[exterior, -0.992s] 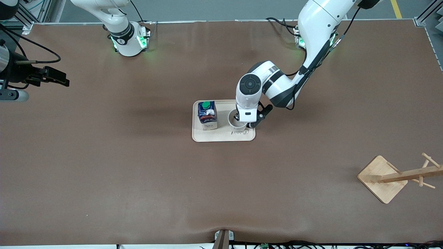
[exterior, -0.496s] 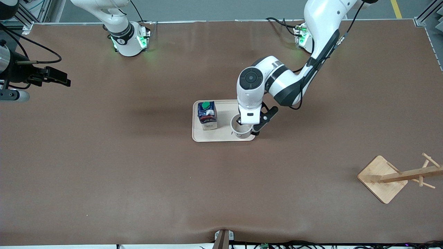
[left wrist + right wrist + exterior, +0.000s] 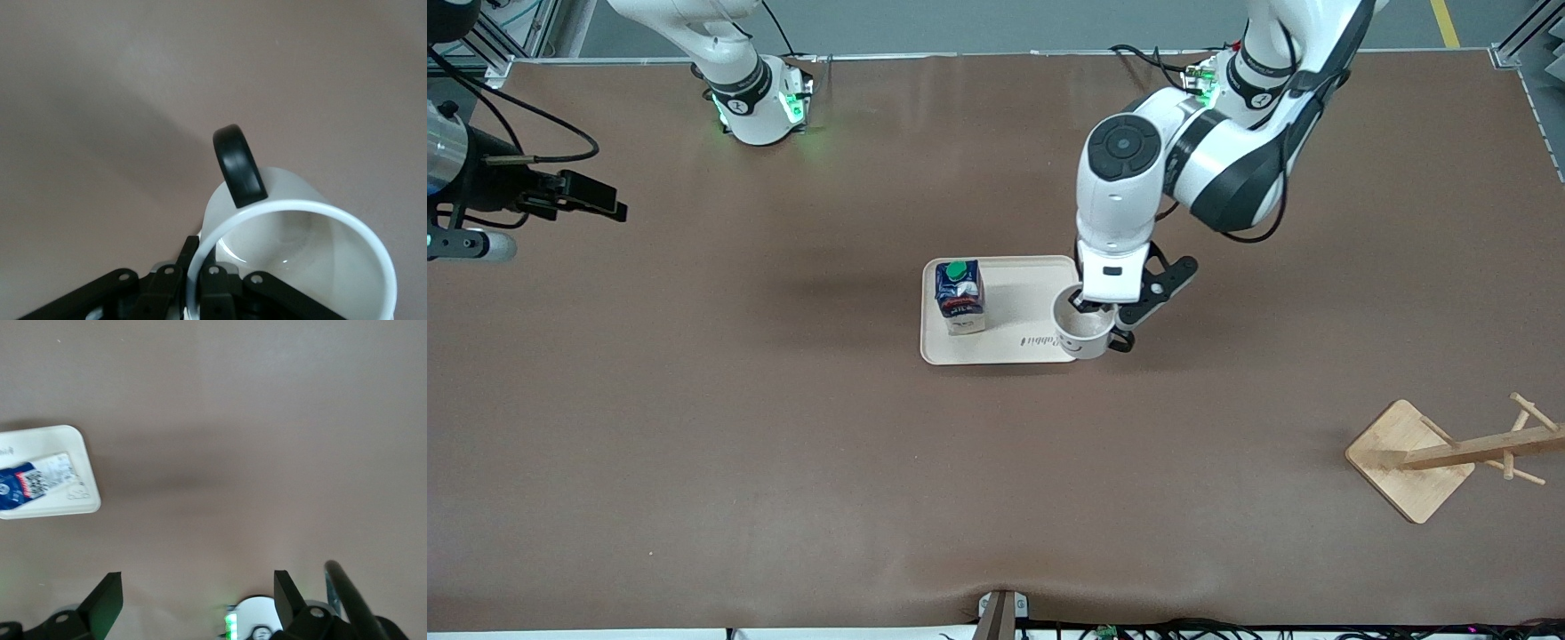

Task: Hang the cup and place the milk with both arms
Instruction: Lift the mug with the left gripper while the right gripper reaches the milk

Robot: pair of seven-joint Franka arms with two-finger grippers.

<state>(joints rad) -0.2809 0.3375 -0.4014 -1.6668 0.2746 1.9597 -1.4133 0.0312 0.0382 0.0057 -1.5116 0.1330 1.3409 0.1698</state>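
The white cup with its smiley face hangs in the air over the tray's corner toward the left arm's end. My left gripper is shut on its rim. In the left wrist view one finger sits inside the cup and one outside, with the black handle pointing away. The blue milk with the green cap stands upright on the cream tray. My right gripper waits open over the right arm's end of the table. The right gripper holds nothing, and its view shows the milk on the tray.
A wooden cup rack with pegs stands on a square base toward the left arm's end, nearer the front camera than the tray. Brown cloth covers the whole table. The right arm's base is lit green.
My left gripper has lifted the cup off the tray and carried it toward the left arm's end. The right hand has drifted slightly toward the table's middle.
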